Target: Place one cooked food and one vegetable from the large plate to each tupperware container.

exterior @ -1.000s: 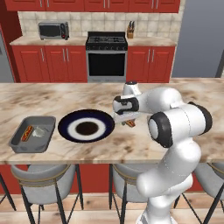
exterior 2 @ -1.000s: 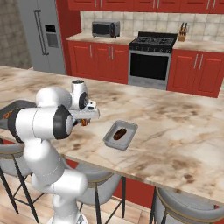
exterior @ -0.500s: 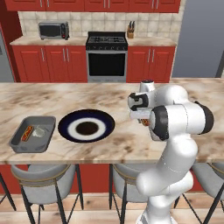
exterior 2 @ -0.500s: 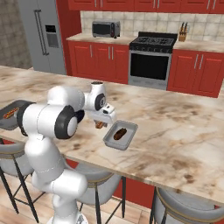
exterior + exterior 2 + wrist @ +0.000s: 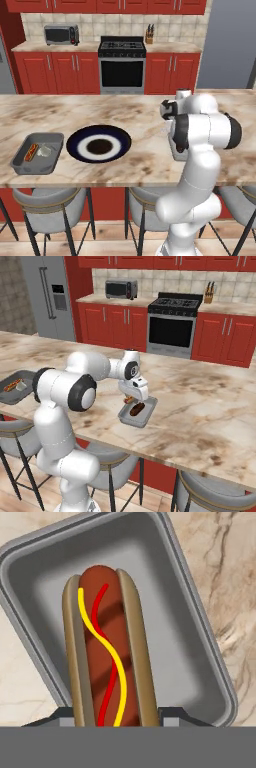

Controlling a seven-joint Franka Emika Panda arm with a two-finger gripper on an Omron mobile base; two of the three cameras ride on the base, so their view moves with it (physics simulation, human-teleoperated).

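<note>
Counter: hot dog now over tupperware container

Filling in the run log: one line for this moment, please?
gripper: shut on hot dog | position: above right tupperware container | large plate: bare | left tupperware container: holds a hot dog and a pale item

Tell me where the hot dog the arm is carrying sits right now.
The hot dog is clamped in the gripper, hanging just above the grey tupperware container on the marble counter's near edge in the right base view; that container already holds a dark food item.
</note>
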